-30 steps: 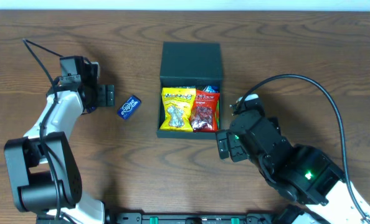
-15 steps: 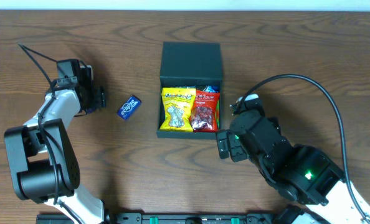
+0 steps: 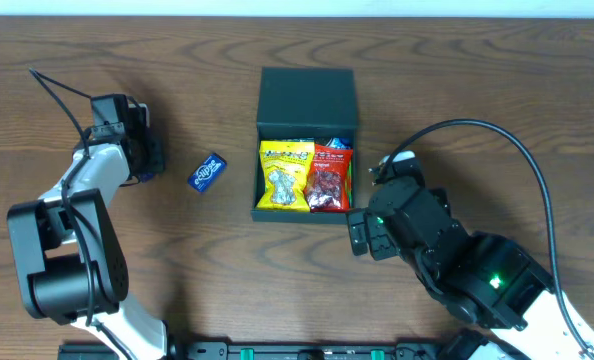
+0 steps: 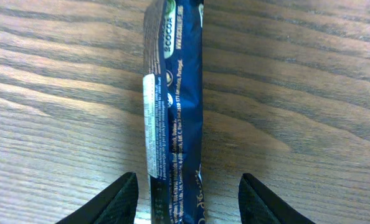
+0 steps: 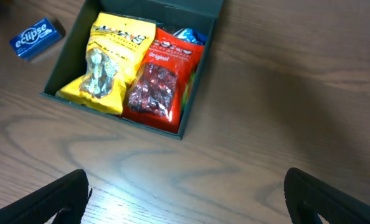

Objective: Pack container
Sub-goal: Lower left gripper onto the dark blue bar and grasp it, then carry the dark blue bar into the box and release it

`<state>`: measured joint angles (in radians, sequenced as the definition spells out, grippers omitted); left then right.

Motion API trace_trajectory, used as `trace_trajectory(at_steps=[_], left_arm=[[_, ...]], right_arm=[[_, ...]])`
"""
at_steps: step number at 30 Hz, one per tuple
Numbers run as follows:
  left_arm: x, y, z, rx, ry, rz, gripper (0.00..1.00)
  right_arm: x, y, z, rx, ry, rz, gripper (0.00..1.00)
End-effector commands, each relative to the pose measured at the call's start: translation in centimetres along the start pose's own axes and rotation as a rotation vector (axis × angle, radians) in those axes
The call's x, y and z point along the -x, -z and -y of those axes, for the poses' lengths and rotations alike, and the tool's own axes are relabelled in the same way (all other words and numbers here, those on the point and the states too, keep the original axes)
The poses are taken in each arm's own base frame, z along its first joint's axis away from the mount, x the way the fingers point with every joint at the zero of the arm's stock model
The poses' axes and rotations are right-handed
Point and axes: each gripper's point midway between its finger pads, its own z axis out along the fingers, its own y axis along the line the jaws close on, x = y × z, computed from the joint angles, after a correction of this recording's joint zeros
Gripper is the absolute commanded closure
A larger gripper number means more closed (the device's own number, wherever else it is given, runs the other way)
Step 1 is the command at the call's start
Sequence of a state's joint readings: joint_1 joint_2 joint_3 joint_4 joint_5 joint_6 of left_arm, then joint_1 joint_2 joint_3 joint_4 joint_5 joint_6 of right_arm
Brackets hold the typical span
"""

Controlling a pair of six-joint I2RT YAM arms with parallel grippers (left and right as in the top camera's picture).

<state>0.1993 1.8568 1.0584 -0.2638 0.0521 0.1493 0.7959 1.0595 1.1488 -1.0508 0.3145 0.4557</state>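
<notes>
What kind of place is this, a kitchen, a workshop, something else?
Probably a robot test bench in a lab, not a home: two cabled robot arms, the left arm and the right arm, share a wooden table with a container holding snack packets.

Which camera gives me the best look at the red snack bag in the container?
Right wrist: the red snack bag is largest there, its "Original" label legible. Overhead shows it smaller, inside the container beside the yellow bag. Left wrist misses it.
</notes>
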Motion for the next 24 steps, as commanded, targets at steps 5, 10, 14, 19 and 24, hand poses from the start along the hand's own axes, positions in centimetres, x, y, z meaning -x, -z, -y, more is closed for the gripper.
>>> trace_trajectory(at_steps=[5,10,14,19,24], left_arm=[[-0.37,-0.71,-0.13,0.000,0.031,-0.016,0.59],[-0.37,-0.71,-0.13,0.000,0.031,-0.016,0.75],[-0.38,-0.72,-0.13,0.000,0.030,-0.016,0.83],[-0.34,-0.71,-0.14,0.000,0.030,-0.015,0.94],[0.14,-0.23,-0.12,0.000,0.029,-0.003,0.94]], right_arm=[[-0.14,-0.19,0.25,-0.018,-0.002,0.000,0.01],[-0.14,-0.19,0.25,-0.018,-0.002,0.000,0.01],[-0.14,-0.19,0.25,-0.018,-0.002,0.000,0.01],[-0.14,-0.19,0.25,-0.018,-0.002,0.000,0.01],[-0.14,-0.19,0.25,-0.018,-0.002,0.000,0.01]])
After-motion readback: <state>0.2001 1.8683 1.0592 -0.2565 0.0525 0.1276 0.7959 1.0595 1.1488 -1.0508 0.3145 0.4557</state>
